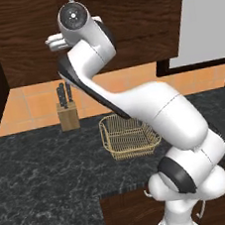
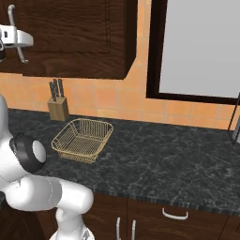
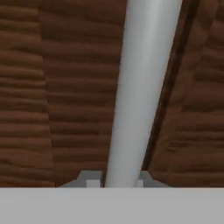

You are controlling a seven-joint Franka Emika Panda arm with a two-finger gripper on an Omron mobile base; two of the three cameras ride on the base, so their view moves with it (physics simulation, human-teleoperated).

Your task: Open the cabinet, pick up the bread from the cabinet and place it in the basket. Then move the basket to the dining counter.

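The arm is stretched up to the cabinet [image 1: 133, 22], the dark brown one hanging on the wall above the black speckled counter [image 1: 42, 173], and the gripper [image 3: 116, 181] is pressed right up at the door's long silver handle [image 3: 142, 87]. From the camera on the hand, the handle runs as a pale bar between the two small finger tips [image 3: 92, 182], one on each side of it and very close, so the fingers stand narrow around the bar; whether they actually pinch it I cannot tell. In the right base view the handle [image 2: 16, 35] shows against the cabinet door [image 2: 75, 33] with the white hand just beside it. The door looks shut, flat with the cabinet front. Below the cabinet, the basket [image 1: 128, 136] sits on the black counter, golden wire and holding nothing, well apart from the gripper. A wooden knife block [image 1: 68, 115] stands on the counter against the orange tiled wall [image 1: 38, 101], below the cabinet and to the left of the basket. To the right of the cabinet is a pale grey window [image 2: 201, 47] in a dark frame. Under the counter's front edge are low brown cupboards with small curved handles [image 2: 174, 215].
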